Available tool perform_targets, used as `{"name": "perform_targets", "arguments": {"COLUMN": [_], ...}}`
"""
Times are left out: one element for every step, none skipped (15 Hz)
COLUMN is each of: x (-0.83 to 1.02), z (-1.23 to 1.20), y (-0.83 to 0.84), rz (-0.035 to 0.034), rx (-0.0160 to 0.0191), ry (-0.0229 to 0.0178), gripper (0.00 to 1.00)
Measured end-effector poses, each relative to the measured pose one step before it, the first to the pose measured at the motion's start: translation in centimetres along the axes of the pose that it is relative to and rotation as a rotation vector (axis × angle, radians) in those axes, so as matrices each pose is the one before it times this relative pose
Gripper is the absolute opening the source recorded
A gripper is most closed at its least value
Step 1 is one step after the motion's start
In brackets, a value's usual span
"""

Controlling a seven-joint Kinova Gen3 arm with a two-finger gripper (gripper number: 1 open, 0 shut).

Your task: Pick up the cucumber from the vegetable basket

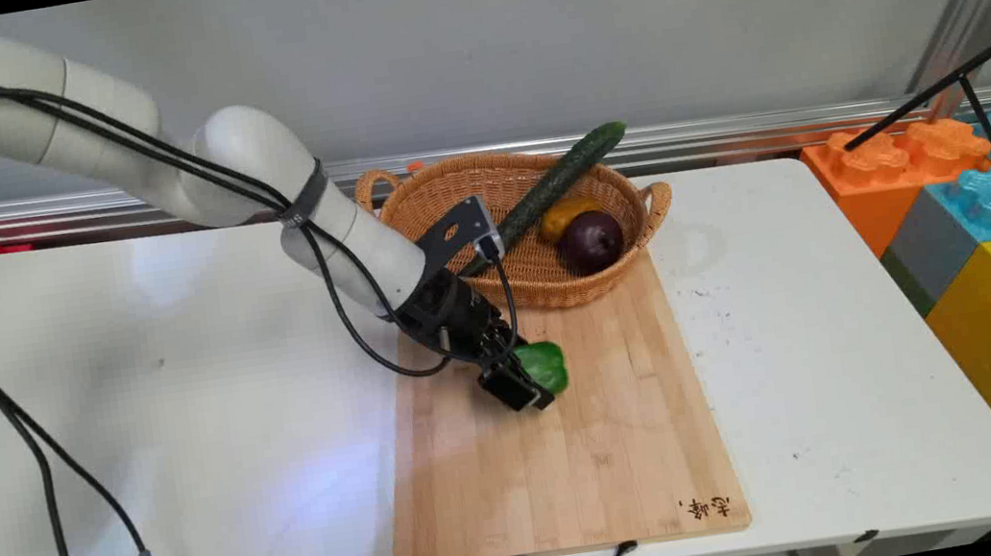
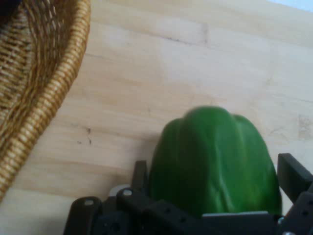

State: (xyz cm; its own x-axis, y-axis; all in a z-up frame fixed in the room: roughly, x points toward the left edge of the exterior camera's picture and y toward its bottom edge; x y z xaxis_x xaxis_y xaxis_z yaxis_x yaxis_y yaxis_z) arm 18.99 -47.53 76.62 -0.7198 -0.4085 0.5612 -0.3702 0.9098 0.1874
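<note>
Main view: jaws gripping a green pepper over the board

White surface (image 1: 184, 409) is carrying a long pale wooden cutting board (image 1: 570, 461). An oval woven wicker basket (image 1: 534, 277) is sitting at the board's far end, holding a long dark green cucumber (image 1: 555, 184), a dark purple onion (image 1: 591, 240) and a yellow fruit (image 1: 566, 215). Black two-finger jaws (image 1: 532, 387) are clenching a glossy green bell pepper (image 2: 215, 161), just beside the basket.

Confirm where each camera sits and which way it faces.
Main view: fixed above the table's near side, looking down across the white table to the wall; shows the white arm and black gripper.
Hand view: on the hand, looking along the gripper at the wooden cutting board; its fingers flank the green bell pepper.
Shared: green bell pepper, wooden cutting board, woven wicker basket.
</note>
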Motion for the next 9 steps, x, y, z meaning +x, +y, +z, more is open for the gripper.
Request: {"name": "perform_targets", "arguments": {"x": [0.038, 0.066, 0.069, 0.068, 0.098, 0.078, 0.118, 0.113, 0.175], "z": [0.223, 0.134, 0.067, 0.008, -0.019, -0.071, -0.114, -0.172, -0.28], "y": [0.093, 0.104, 0.081, 0.054, 0.074, 0.031, 0.047, 0.037, 0.051], "rz": [0.01013, 0.00949, 0.00804, 0.0058, 0.00899, 0.00592, 0.00779, 0.00779, 0.01111], "rx": [0.0048, 0.0031, 0.0028, 0.00203, 0.00304, 0.00346, 0.00399, 0.00523, 0.00634], "ry": [0.00662, 0.00558, 0.00443, 0.00302, 0.00351, 0.00211, 0.0025, 0.00161, 0.00199], "gripper": [1.0, 1.0, 1.0, 1.0, 1.0, 1.0, 1.0, 1.0, 1.0]}}
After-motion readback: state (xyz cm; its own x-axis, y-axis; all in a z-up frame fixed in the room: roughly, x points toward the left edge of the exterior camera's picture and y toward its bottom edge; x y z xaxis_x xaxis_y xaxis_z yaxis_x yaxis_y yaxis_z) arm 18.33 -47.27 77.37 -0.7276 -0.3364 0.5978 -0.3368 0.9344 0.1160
